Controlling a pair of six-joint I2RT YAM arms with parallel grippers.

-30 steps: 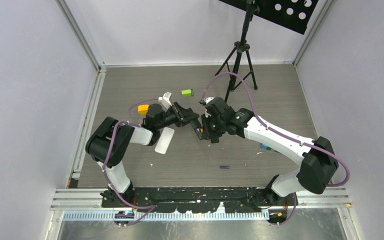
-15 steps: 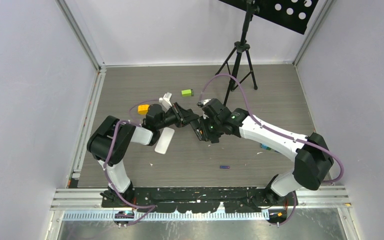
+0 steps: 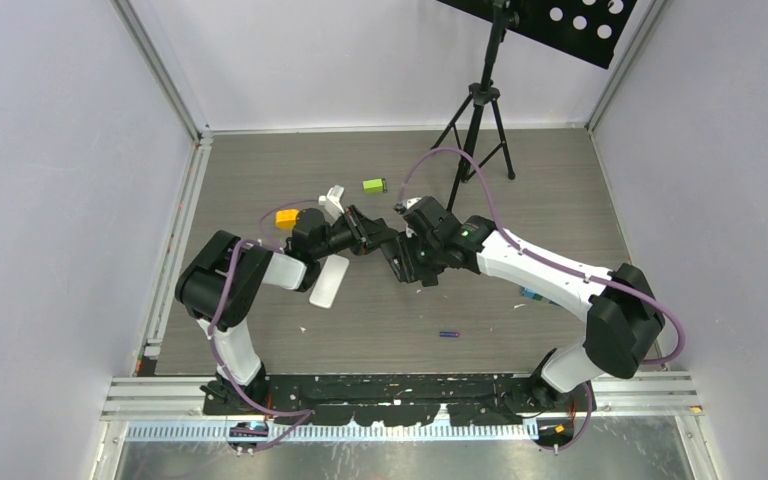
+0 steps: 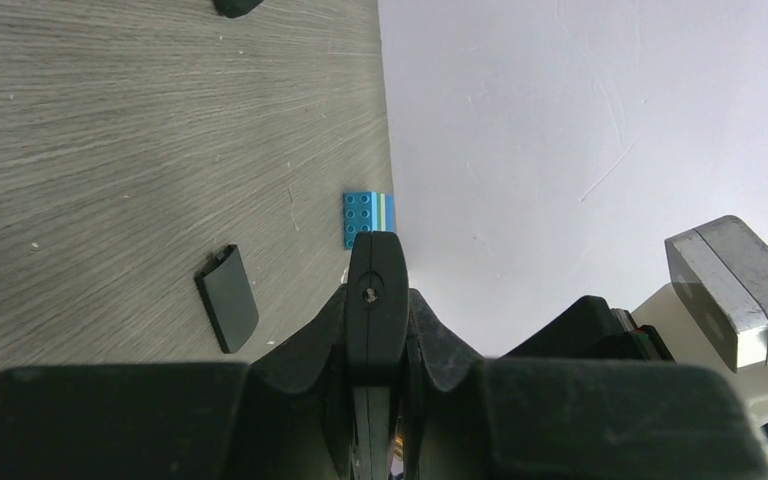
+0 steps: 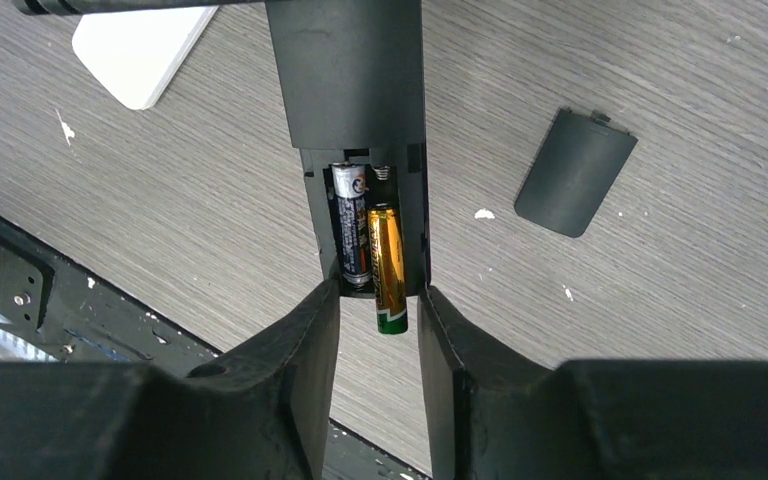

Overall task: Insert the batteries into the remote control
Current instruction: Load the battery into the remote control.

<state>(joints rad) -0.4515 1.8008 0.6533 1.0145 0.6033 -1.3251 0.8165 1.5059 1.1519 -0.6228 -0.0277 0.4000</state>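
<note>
A black remote was gripped tightly by the left gripper. In its open compartment a grey battery was seated; a yellowish battery was seen protruding between the right gripper's released jaws.

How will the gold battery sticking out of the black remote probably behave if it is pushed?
The gold cylindrical battery looks rigid and smooth, so a push may slip off it. Its end overhangs the black plastic remote, so it seems unseated and could pop out. Being round, it would likely roll.

Grey table holds purple battery, dark cover, blue brick.
</note>
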